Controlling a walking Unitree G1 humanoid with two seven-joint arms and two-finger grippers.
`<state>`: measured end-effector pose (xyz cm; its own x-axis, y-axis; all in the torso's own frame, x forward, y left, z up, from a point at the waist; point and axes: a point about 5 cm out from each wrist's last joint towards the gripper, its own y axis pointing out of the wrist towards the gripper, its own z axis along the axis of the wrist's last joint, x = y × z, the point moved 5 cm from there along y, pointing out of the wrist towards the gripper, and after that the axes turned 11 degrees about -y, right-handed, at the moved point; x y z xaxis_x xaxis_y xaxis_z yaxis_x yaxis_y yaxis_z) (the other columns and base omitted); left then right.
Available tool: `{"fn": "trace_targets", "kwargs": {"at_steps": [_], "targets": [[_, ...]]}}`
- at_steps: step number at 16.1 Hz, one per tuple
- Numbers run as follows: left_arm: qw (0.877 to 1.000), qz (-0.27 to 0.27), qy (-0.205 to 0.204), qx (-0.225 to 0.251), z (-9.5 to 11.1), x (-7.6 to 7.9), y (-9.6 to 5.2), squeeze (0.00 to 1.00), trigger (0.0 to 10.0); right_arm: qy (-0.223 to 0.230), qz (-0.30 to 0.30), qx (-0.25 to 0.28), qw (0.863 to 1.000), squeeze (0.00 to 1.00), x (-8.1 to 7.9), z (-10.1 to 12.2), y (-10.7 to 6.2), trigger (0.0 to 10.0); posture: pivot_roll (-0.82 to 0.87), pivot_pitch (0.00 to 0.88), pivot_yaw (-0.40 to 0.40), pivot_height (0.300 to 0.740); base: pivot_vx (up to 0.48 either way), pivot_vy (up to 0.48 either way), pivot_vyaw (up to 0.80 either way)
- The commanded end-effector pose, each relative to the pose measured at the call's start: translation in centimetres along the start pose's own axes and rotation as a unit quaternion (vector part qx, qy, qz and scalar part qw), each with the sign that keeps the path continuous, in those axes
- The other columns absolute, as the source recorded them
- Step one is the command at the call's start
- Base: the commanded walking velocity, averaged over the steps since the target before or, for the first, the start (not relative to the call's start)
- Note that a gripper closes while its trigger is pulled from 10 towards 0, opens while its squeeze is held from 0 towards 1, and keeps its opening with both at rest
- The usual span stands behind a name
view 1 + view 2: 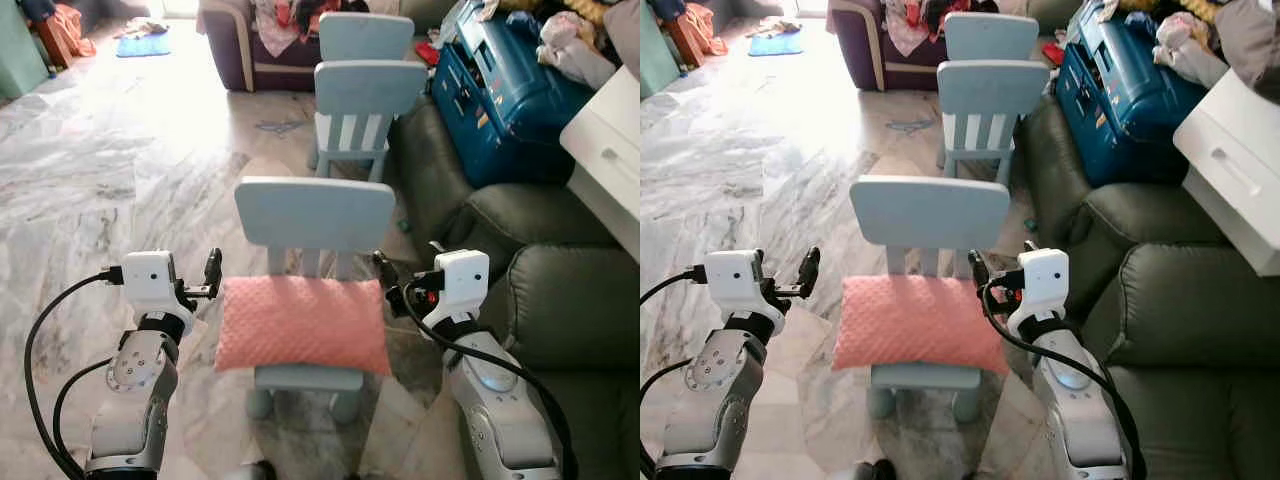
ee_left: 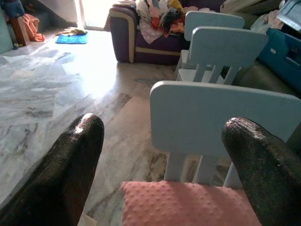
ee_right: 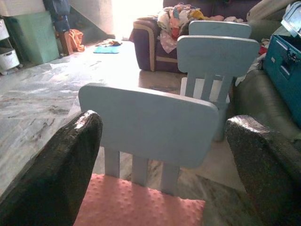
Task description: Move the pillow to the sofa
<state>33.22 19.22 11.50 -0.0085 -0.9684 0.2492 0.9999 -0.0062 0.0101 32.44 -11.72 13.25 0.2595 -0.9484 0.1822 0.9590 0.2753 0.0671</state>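
You see a pink pillow (image 1: 302,324) of dimpled, matt cloth on a smooth pale-blue plastic chair (image 1: 314,214); the marble floor (image 1: 120,170) shines glossy.

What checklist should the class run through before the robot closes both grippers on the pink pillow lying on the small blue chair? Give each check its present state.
1. Pink pillow lies flat on the near blue chair: ok.
2. Left gripper at the pillow's left end, fingers open: ok.
3. Right gripper at the pillow's right end, fingers open: ok.
4. Either gripper touching the pillow: no.
5. Grey-green sofa to the robot's right has a bare cushion to take the pillow: ok.
6. Pillow free of the chair back: cannot tell.
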Motion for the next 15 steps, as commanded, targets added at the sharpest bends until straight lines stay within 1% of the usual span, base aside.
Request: {"fn": "trace_targets", "kwargs": {"at_steps": [1, 4, 7, 15], "targets": [[1.000, -0.002, 0.000, -0.001, 0.10, 0.05, -0.12, 0.00, 10.0, -0.002, 0.002, 0.008, 1.000, 0.00, -0.01, 0.57, -0.12, 10.0, -0.08, 0.139, -0.030, 0.740, 0.326, 0.000, 0.00], [1.000, -0.003, -0.004, -0.004, -0.01, 0.11, -0.12, 0.00, 10.0, -0.003, 0.003, 0.008, 1.000, 0.00, -0.01, 0.56, -0.12, 10.0, -0.08, 0.138, -0.030, 0.740, 0.315, 0.000, 0.00], [1.000, -0.001, -0.004, -0.013, -0.42, 0.24, -0.07, 0.00, 10.0, -0.005, 0.002, 0.008, 1.000, 0.00, 0.03, 0.54, -0.10, 10.0, -0.08, 0.138, -0.031, 0.740, 0.000, 0.000, 0.00], [1.000, 0.004, -0.011, -0.017, -0.59, 0.37, 0.10, 0.00, 10.0, -0.006, 0.002, 0.008, 1.000, 0.00, -0.06, 0.56, -0.09, 10.0, -0.08, 0.139, -0.030, 0.740, 0.000, 0.000, 0.00]]}}
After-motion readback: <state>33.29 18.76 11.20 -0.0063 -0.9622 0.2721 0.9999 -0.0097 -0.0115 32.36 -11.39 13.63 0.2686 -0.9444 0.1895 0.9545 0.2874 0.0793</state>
